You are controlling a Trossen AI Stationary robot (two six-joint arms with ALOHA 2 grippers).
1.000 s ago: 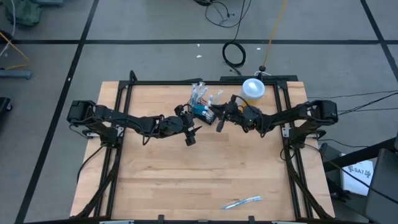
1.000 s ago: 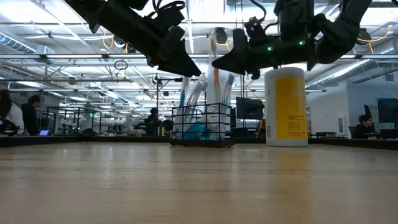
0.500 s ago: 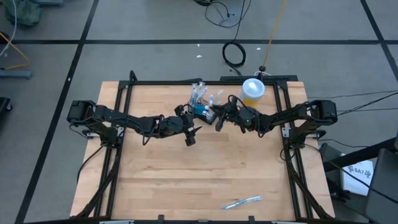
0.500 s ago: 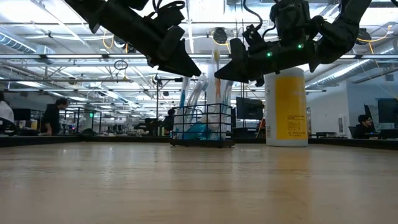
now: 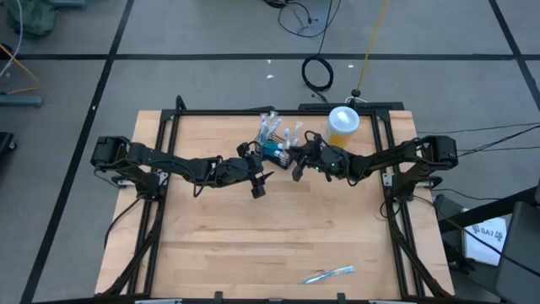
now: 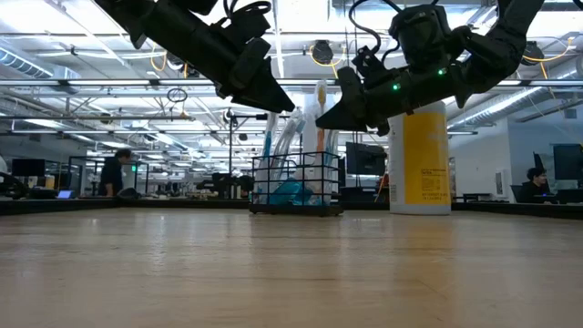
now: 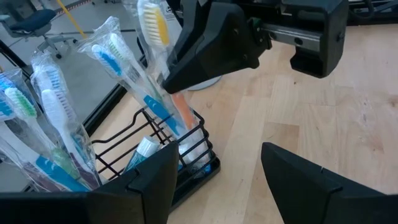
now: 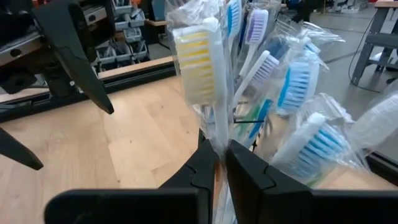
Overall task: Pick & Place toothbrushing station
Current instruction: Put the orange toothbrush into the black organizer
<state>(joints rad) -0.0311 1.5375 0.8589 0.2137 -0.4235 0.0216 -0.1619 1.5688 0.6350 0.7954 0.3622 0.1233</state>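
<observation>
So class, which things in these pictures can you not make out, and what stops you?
- Toothbrush handle's lower end: right wrist view, hidden behind the right gripper.
- Basket bottom contents: left wrist view, covered by wrapped toothbrushes.
- Packet near the table's front edge: high view, too small to identify.

Basket (image 5: 275,150): we see it upper centre of the table (image 5: 253,228), toothbrushes (image 5: 270,128) in it.
Cup (image 5: 342,122): right of it.
Loose toothbrush (image 5: 329,274): lower right.

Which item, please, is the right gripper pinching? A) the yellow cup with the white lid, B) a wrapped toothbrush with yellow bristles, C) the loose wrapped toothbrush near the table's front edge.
B: the right gripper is shut on the wrapped yellow-bristled toothbrush above the black wire-mesh basket.
</observation>
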